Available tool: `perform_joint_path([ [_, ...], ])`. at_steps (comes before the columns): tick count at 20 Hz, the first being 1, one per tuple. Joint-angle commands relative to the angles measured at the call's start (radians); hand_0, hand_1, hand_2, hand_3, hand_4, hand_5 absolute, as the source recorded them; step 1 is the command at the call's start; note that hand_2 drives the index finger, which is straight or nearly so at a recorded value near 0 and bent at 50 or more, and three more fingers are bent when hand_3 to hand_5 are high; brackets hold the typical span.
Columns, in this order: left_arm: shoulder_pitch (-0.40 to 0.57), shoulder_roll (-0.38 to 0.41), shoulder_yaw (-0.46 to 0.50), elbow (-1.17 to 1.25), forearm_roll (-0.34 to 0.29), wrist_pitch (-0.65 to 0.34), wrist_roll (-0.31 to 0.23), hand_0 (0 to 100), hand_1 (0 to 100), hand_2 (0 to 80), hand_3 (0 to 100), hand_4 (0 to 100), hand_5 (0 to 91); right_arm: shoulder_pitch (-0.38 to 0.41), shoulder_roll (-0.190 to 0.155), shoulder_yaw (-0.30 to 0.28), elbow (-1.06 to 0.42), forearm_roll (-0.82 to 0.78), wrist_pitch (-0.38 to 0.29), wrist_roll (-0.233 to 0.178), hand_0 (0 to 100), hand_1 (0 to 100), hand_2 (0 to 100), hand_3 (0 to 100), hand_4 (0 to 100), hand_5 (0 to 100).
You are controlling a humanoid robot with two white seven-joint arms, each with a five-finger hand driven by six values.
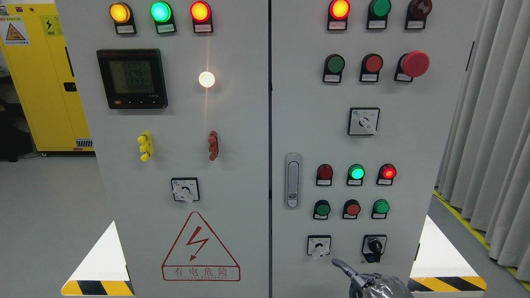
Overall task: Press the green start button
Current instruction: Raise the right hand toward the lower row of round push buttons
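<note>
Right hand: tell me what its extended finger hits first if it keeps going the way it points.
The right hand shows at the bottom edge, one finger aimed up and left. Extended, that line first meets the white-handled rotary switch on the right cabinet door, probably; depth to the panel is unclear.

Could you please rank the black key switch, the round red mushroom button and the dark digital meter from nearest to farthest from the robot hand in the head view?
1. Black key switch: just above the robot hand, lower right door.
2. Round red mushroom button: upper right door.
3. Dark digital meter: upper left door, farthest.
</note>
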Motion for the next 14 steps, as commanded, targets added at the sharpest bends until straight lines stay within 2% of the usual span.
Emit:
perform_joint_path([
  [1, -0.014, -0.027, -0.002, -0.028, -0.002, 0.003, -0.001, 12, 56, 0.0, 0, 0, 0.0, -0.105, -0.001, 0.001, 0.049, 0.059, 0.0, 0.0, 29, 66, 0, 72, 75, 68],
  [14, -0.014, -0.027, -0.002, -0.028, -0.001, 0.003, -0.001, 12, 56, 0.0, 0, 0, 0.0, -0.193, -0.002, 0.019, 0.14, 0.088, 0.0, -0.003, 30, 66, 0, 70, 76, 69],
])
